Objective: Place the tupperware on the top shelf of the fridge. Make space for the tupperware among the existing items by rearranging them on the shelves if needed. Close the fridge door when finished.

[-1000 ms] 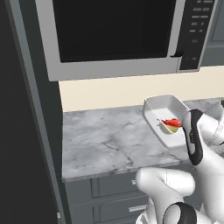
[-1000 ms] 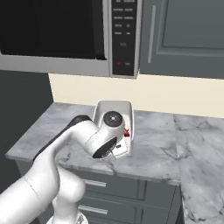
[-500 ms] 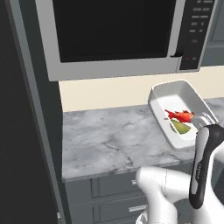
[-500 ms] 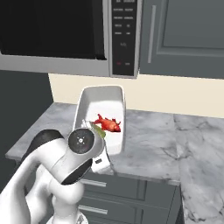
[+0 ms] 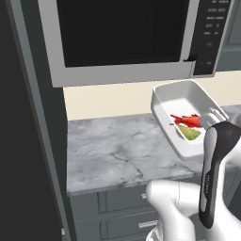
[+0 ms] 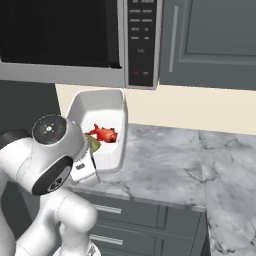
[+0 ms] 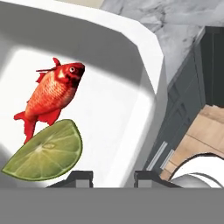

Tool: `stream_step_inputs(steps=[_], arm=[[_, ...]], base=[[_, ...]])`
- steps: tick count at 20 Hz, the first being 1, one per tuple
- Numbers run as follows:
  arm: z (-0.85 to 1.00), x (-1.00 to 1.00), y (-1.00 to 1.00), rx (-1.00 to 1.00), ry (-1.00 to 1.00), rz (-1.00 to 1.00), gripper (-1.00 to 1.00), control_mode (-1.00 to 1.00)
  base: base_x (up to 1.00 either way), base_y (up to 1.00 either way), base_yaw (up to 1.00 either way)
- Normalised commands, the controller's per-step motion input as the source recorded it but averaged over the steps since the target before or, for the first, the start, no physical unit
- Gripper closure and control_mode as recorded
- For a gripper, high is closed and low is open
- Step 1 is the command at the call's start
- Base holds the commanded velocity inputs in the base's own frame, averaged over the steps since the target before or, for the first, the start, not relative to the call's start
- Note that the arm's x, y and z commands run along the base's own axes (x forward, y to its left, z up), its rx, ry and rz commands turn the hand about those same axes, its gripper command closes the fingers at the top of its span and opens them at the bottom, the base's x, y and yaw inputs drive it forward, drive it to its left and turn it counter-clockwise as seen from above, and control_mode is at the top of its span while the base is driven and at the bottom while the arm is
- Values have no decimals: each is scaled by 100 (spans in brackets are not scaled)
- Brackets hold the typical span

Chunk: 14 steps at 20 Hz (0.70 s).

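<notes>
Tub held in the air by the hand, below the microwave.

The hand [image 7: 113,175] was clamped on the near rim of the tub [image 5: 184,117], fingertips [image 7: 81,176] barely showing at the hand view's bottom edge; the grip showed in both base views. The tub sat tilted above the marble surface [image 5: 113,150], just under the microwave [image 5: 122,37]. Inside lay a red fish [image 7: 50,94] touching a lime wedge [image 7: 48,153]. The surface lay bare to the left, up to the fridge [image 5: 28,141], cut off at the frame edge.

a kitchen: built-in microwave [image 5: 122,37] over a marble counter [image 5: 113,150], grey drawers [image 6: 150,220] below.
</notes>
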Motion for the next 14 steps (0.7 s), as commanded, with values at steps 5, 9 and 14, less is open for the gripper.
stream_step_inputs(steps=[5, 9, 14], arm=[[9, -7, 5, 0, 0, 3, 100, -100], [0, 3, 0, 0, 0, 0, 100, 100], [0, 0, 0, 0, 0, 0, 100, 100]], base=[[0, 0, 0], [-4, 1, 0], [-57, 15, 31]])
